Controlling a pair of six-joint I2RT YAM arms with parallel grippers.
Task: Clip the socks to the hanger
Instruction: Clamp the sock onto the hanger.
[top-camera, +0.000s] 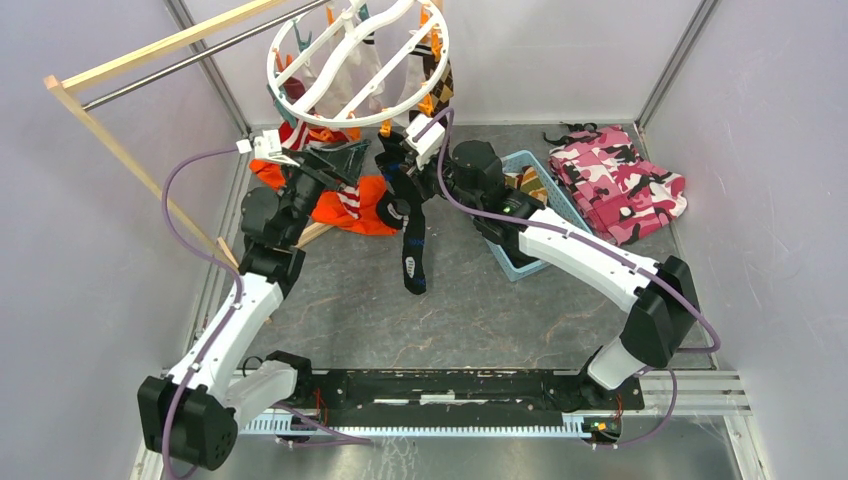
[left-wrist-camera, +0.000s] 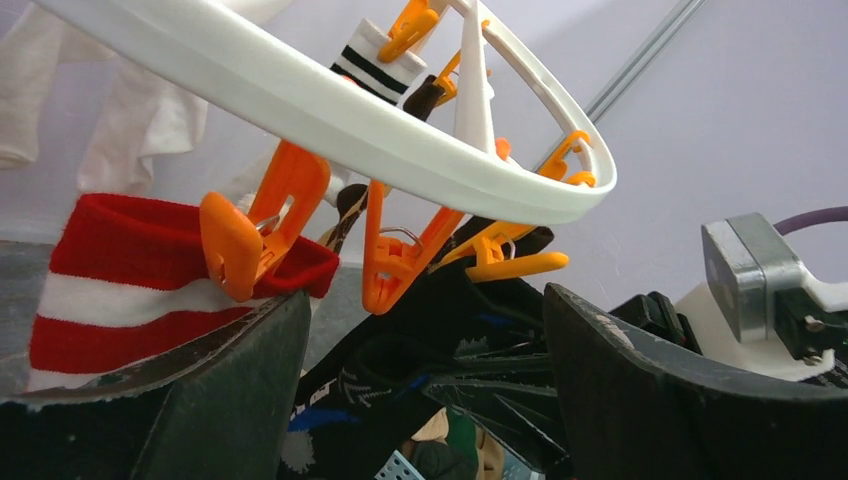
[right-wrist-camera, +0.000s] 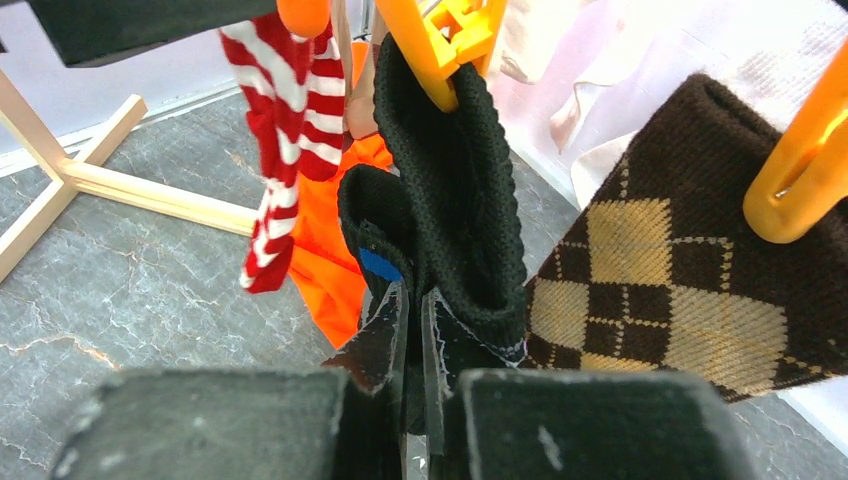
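The white ring hanger (top-camera: 360, 60) hangs at the back with orange clips. In the right wrist view, my right gripper (right-wrist-camera: 412, 300) is shut on the black sock (right-wrist-camera: 450, 200). An orange clip (right-wrist-camera: 440, 50) appears to pinch the top of its cuff. The sock's foot dangles to the floor (top-camera: 412, 250). My left gripper (left-wrist-camera: 425, 300) stands open just below the ring, its fingers (left-wrist-camera: 230, 400) wide apart with nothing between them. The red-and-white striped sock (left-wrist-camera: 130, 280) hangs clipped to its left. The brown argyle sock (right-wrist-camera: 680, 270) hangs clipped on the right.
An orange garment (top-camera: 345, 205) lies under the hanger. A blue basket (top-camera: 530, 200) with more socks sits beside the right arm, and a pink camouflage cloth (top-camera: 620, 180) lies at the back right. A wooden rack (top-camera: 120, 110) with a metal bar stands at the left.
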